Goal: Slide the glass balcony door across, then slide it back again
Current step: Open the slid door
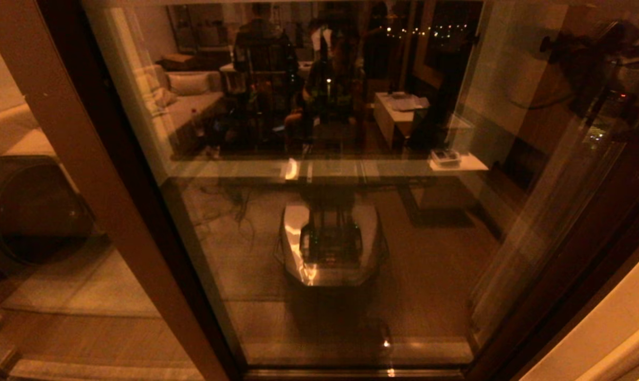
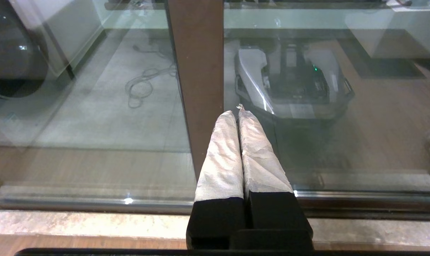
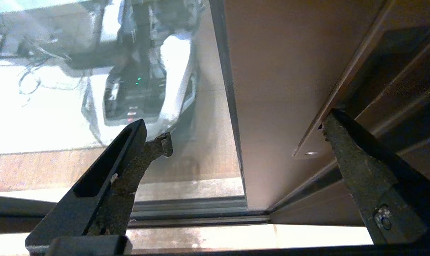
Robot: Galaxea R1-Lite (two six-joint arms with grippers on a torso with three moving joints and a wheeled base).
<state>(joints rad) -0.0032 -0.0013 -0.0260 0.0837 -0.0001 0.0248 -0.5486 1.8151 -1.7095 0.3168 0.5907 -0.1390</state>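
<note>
Nearest in the right wrist view, the right gripper [image 3: 243, 131] stands with its fingers spread wide. One dark fingertip [image 3: 158, 144] hangs in front of the glass, the other [image 3: 343, 138] lies against the dark inner channel of the brown frame, and the upright edge of the glass balcony door [image 3: 279, 89] passes between them. A small screw [image 3: 310, 153] shows on that edge at 4 o'clock from the gap; whether either fingertip presses the frame cannot be told.

In the left wrist view the left gripper [image 2: 238, 113] points at the foot of the door with its cloth-wrapped fingers [image 2: 222, 153] pressed together, holding nothing. Its tips stand in front of a brown upright post [image 2: 197, 71]. Below them runs the metal floor track [image 2: 94, 202], and nearer still a pale stone sill [image 2: 76, 224].

From the head view the door's pane fills the middle, leaning away toward 12 o'clock, its brown left upright [image 1: 113, 201] running from 11 o'clock to 6 o'clock. The glass mirrors the robot's own base [image 1: 330, 243] at centre, on a wooden floor [image 1: 436, 275]. Farther off in the reflection are a pale sofa [image 1: 187, 100] at 11 o'clock, a low white table [image 1: 399, 114] at 1 o'clock, and distant lights [image 1: 420, 32] at 12 o'clock. A dark round object [image 1: 34, 211] sits behind the glass at 9 o'clock
</note>
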